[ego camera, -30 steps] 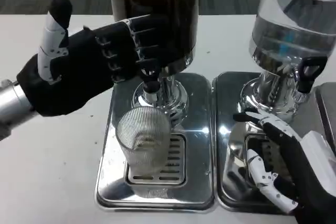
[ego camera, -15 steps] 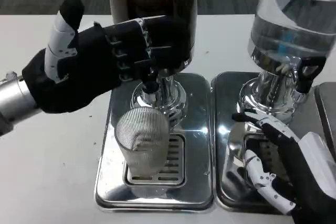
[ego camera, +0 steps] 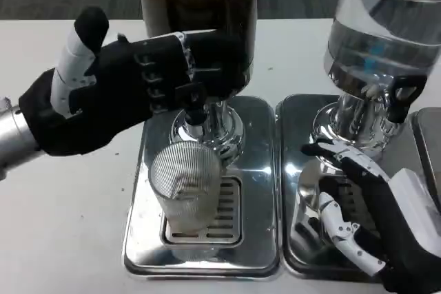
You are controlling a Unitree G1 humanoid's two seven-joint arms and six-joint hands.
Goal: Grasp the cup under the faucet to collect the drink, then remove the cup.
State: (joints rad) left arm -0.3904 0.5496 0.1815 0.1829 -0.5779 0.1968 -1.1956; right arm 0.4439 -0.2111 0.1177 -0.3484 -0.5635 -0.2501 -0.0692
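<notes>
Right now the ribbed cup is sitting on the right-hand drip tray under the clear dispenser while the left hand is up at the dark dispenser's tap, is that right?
Not quite. The head view shows the cup on the left drip tray, under the dark dispenser's tap, not under the clear dispenser. The left hand is indeed up at that tap.

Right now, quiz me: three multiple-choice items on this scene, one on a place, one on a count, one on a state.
1. Where does the ribbed cup stand?
A. on the left drip tray, under the dark dispenser's tap
B. on the right tray
C. on the bare table

2. How many dispensers stand on the table?
A. one
B. two
C. four

3. What is the left hand doing?
A. gripping the cup
B. lying flat on the table
C. reaching to the tap

Answers: 1 A, the cup sits on that tray's grate; 2 B, one dark, one clear; 3 C, its fingers lie at the tap.
</notes>
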